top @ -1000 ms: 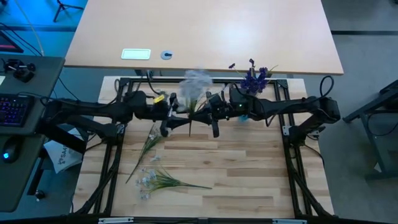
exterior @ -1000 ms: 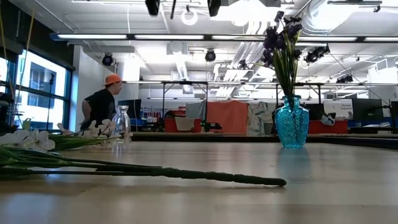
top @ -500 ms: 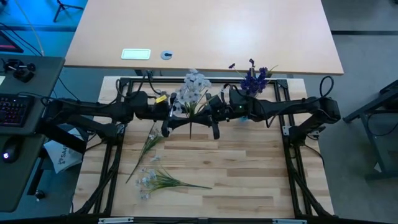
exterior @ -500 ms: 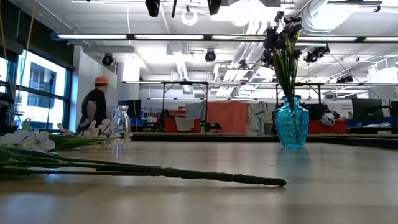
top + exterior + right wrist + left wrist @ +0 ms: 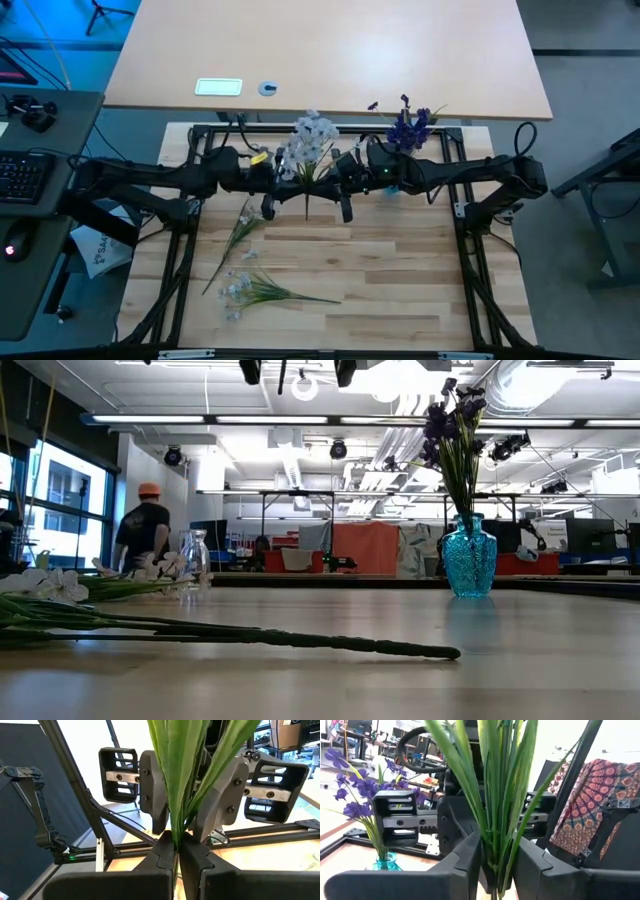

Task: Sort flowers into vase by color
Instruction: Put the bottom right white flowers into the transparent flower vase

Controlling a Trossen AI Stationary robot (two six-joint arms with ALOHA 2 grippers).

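A pale-bloomed flower sprig (image 5: 310, 140) stands upright in mid-air over the table's far middle, between both grippers. My right gripper (image 5: 176, 851) comes from the right and is shut on its stem. My left gripper (image 5: 496, 862) comes from the left and is closing on the leaf bundle. Purple flowers (image 5: 408, 128) stand in the blue vase (image 5: 469, 555). A clear glass vase (image 5: 196, 557) stands at the far left. Two more pale sprigs (image 5: 240, 225) (image 5: 262, 290) lie flat on the table. My left gripper has the sprig's bundle of green leaves (image 5: 495, 845) between its two fingers (image 5: 467, 852), coming level from the table's left. The sprig stands upright, clear of the table. My right gripper pinches the stem just under the leaves (image 5: 176, 832) between its shut fingers, level from the table's right. Blooms point up and the bare stem end (image 5: 305, 205) hangs below.
The black frame rails (image 5: 190, 240) run along the table's left, right and far sides. A long stem (image 5: 300, 640) lies across the near left of the wooden top. A person (image 5: 145, 530) walks in the room beyond.
The held sprig's bloom head has swung a little toward the table's left and come to rest upright. Behind the table the person has walked leftward.
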